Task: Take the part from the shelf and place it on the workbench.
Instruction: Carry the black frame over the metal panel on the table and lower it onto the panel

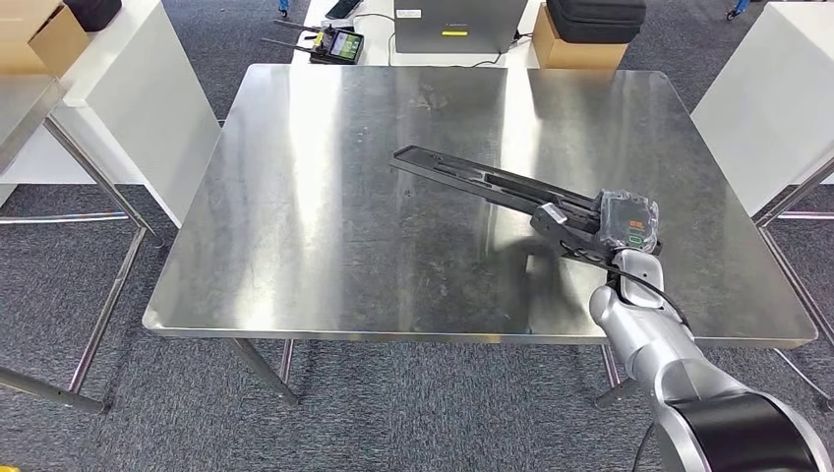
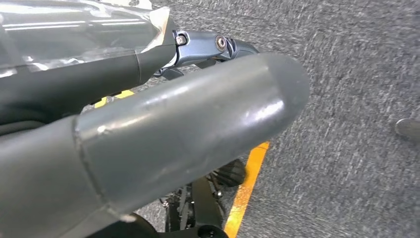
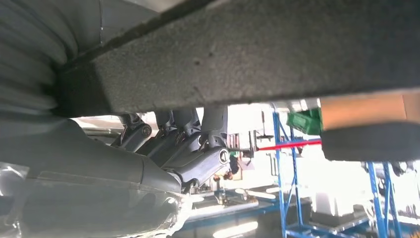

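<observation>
A long black part lies slantwise over the steel workbench, its far end pointing to the back left. My right hand grips its near right end above the bench's right front area. I cannot tell whether the far end touches the surface. In the right wrist view the part runs as a dark bar across the hand, with the fingers curled against it. My left hand hangs over grey carpet with nothing in it, its thumb stretched out.
White tables stand to the left and right of the bench. Behind it are a cardboard box with a black case, a grey box and a controller. A steel frame leg stands at the left. A yellow floor line runs under my left hand.
</observation>
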